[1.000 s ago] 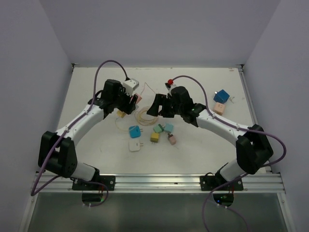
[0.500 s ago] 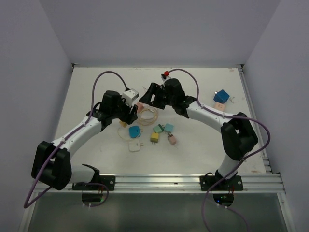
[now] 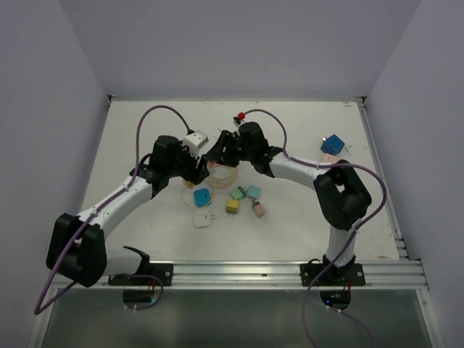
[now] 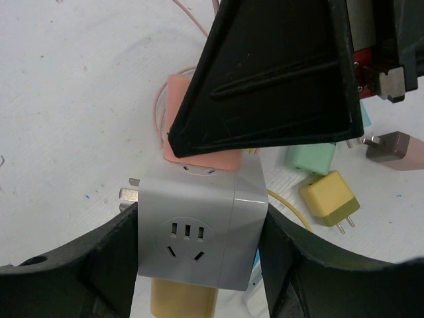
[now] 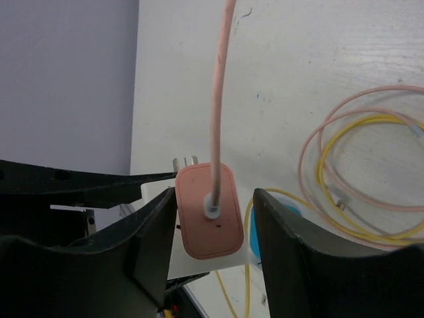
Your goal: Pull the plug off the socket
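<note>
My left gripper (image 4: 199,222) is shut on the grey-white cube socket (image 4: 199,232), one finger on each side face. A pink plug (image 4: 192,132) sits in the socket's far face and a yellow plug (image 4: 182,301) in its near face. In the right wrist view my right gripper (image 5: 213,199) straddles the pink plug (image 5: 209,212). Its left finger (image 5: 156,232) touches the plug, and a narrow gap shows on the right side. The plug's pink cable (image 5: 218,93) runs up between the fingers. From above, the socket (image 3: 195,138) is held off the table left of centre.
Coiled pink and yellow cables (image 3: 223,174) lie under the grippers. Loose plugs lie nearer the bases: blue (image 3: 202,196), white (image 3: 203,218), yellow (image 3: 233,206), green (image 3: 238,193), teal (image 3: 253,191). A blue cube (image 3: 332,143) and a peach plug (image 3: 328,159) sit at far right.
My right arm has swung left to the socket and its jaws have narrowed round the pink plug. The left gripper keeps its hold on the socket, having shifted only slightly.
</note>
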